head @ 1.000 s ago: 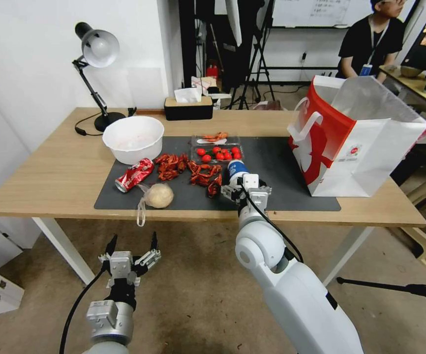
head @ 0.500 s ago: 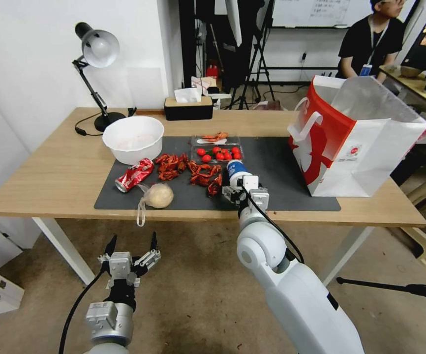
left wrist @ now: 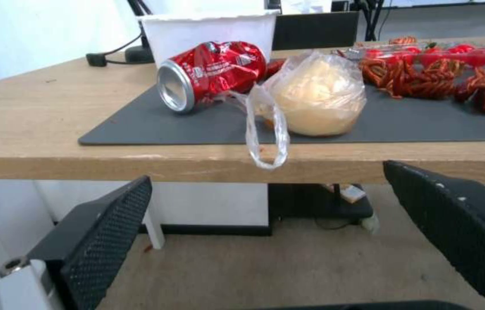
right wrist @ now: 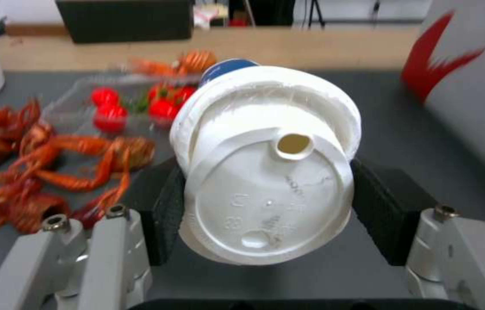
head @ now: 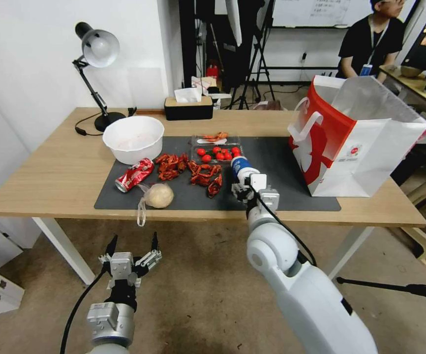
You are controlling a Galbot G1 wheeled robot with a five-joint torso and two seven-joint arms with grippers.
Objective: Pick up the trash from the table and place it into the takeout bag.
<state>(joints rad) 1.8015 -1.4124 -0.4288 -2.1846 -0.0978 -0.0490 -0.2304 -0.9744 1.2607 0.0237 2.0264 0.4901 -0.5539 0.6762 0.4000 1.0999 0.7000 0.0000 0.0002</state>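
On the dark grey mat [head: 282, 172] of the long light-wood tabletop [head: 50, 182], a blue-and-white paper cup [head: 240, 168] with a white plastic lid is pinched between the jaws of the right gripper [head: 245, 189]. In the right wrist view the cup [right wrist: 265, 159] is seen lid-first, tilted toward the camera, with a small drinking hole in the lid and a blue band at its far end; a black pad [right wrist: 165, 211] is pressed against each side.

At 9 o'clock from the cup, red crayfish shells [head: 191, 172] are scattered across the mat. At 11 o'clock from it, a clear plastic container [head: 218, 147] holding red cherry tomatoes is found. At 3 o'clock, well apart, the large red-and-white paper takeout bag [head: 355, 142] with flat white handles stands open.

Toward 8 o'clock on the mat, a crushed red soda can [head: 134, 174] lies on its side, touching a clear bag with a beige lump [head: 158, 195], whose loop hangs over the tabletop edge. A white round bowl [head: 133, 138] stands behind the can.

The left gripper [head: 130, 250] is held low before the tabletop edge, its jaws spread.
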